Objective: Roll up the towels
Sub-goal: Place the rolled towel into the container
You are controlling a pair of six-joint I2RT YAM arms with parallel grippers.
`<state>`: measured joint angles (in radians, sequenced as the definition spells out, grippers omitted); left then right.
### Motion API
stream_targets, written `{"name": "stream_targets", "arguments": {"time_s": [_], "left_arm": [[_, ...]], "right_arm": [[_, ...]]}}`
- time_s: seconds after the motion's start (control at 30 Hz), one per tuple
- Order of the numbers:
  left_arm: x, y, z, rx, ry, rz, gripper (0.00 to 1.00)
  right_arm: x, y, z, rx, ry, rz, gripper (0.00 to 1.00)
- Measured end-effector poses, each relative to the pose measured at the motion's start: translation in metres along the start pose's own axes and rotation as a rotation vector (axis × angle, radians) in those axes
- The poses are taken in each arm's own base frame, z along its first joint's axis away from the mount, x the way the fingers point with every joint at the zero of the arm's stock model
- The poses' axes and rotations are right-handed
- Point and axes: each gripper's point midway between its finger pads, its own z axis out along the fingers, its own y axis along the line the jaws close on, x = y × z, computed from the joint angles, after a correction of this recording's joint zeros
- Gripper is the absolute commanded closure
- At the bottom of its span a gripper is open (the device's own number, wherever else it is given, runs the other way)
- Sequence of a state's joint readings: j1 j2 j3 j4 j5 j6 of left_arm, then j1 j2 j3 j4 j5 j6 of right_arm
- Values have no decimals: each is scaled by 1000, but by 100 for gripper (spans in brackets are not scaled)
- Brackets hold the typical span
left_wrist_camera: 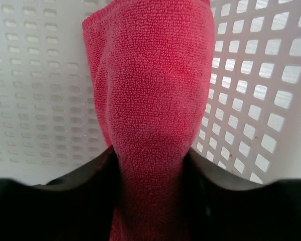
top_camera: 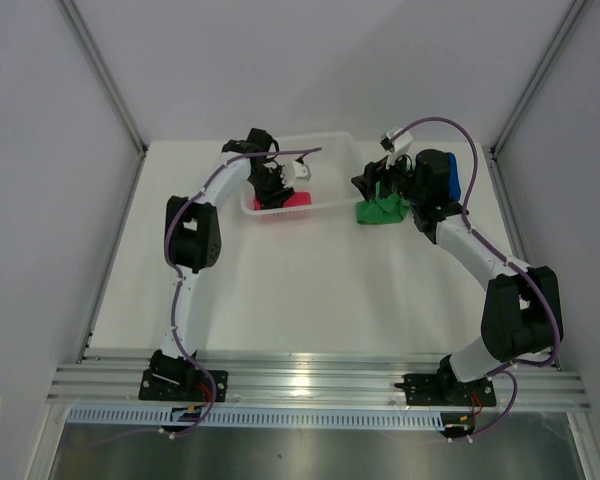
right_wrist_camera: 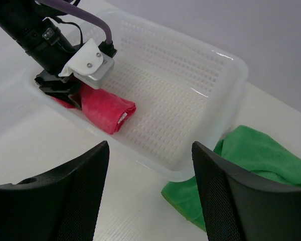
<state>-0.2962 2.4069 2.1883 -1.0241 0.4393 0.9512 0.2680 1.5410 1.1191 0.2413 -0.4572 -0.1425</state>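
The left end effector (right_wrist_camera: 64, 93) is inside the basket (right_wrist_camera: 226, 95), at its left end. Its fingers (left_wrist_camera: 55, 211) hold the rolled pink towel (right_wrist_camera: 104, 111), which lies on the basket floor. The right end effector (right_wrist_camera: 149, 201) stands wide and holds nothing, above the table (top_camera: 310, 290) just outside the basket's right front corner. The green towel (right_wrist_camera: 256, 155) lies crumpled on the table just beside that corner.

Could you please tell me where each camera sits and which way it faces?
Top external: overhead from behind, looking down at the table; left gripper and right gripper show.
Left wrist: in the basket, facing the pink towel inside the left gripper.
Right wrist: beside the basket, facing it over the open right gripper.
All share the pink towel and basket.
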Motion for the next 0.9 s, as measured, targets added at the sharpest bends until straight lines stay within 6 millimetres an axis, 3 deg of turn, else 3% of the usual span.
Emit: {"name": "stream_targets", "arguments": {"time_s": [0.17, 0.9], "left_arm": [[3, -3, 0, 13, 12, 22, 34], [-3, -7, -6, 36, -10, 95, 33]], "right_arm": [[0, 0, 0, -2, 0, 0, 29], [-1, 0, 0, -5, 6, -14, 28]]}}
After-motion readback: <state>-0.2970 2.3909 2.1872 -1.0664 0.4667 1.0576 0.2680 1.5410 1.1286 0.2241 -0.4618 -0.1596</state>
